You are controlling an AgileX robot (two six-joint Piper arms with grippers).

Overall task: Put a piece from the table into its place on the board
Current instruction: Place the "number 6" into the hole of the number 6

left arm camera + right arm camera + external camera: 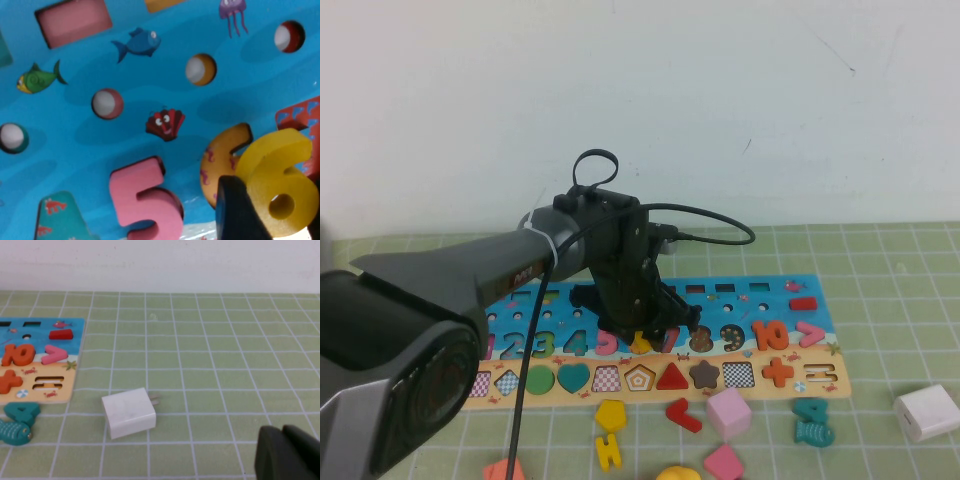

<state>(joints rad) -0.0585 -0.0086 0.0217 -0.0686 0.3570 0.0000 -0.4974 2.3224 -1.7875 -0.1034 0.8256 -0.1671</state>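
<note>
The left gripper (642,338) is down over the board (740,290), right at the numeral row, and its jaws are clamped on the piece (280,187), the yellow 6, held at its round lower end. Just beyond the jaws sits the recess for the six (220,160), its orange-yellow floor showing, with the pink 5 (147,200) seated to one side of it. The piece overlaps the recess's edge but rides tilted above it, not yet dropped in. So the pickup is done and the carry is all but done; what looks left is squaring the 6 over its cutout, lowering and letting go. The right gripper (287,455) hangs over the table (225,355), well away from the board and near a white charger plug (129,412); its jaws are shut on nothing.
</note>
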